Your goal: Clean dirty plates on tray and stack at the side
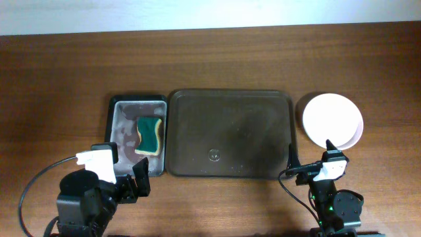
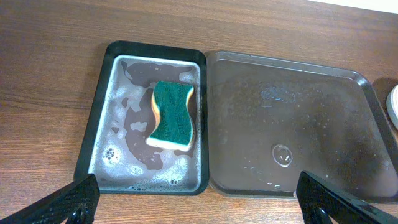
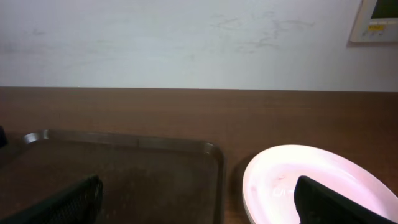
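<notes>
Underneath, a brown wooden table [image 1: 59,79], grain running side to side, backed by a pale wall [image 3: 186,37] with a white panel [image 3: 376,18] at the upper right of the right wrist view. On the wood, two trays edge to edge. To the left, a small black tray [image 1: 110,131], greyish inside, filmed with suds [image 2: 115,152] and carrying a green-topped sponge [image 1: 150,135] with a yellow underside, flat in its right half. Beside it, the large dark brown tray [image 1: 229,105], wet and streaked, with a ring-shaped bubble [image 2: 283,154] close to the middle of its near rim.

Right of the tray, off it and close to its right rim, the plates [image 1: 332,118], stacked on the bare wood. White one on top, a second rim peeping out beneath, exact count unclear. Faint pinkish marks on the top plate in the right wrist view, too dim to make out.

Toward the table's front edge, the right gripper [image 1: 310,158], just short of the stack and of the tray's near right corner. Fingers spread wide, clasping nothing, clear of both plate and tray. Stack ahead and slightly to its right.

Likewise the left gripper [image 1: 125,168], by the near edge of the black tray. Fingers splayed far apart, nothing between them, sponge ahead and well clear, plates far off across the brown tray.
</notes>
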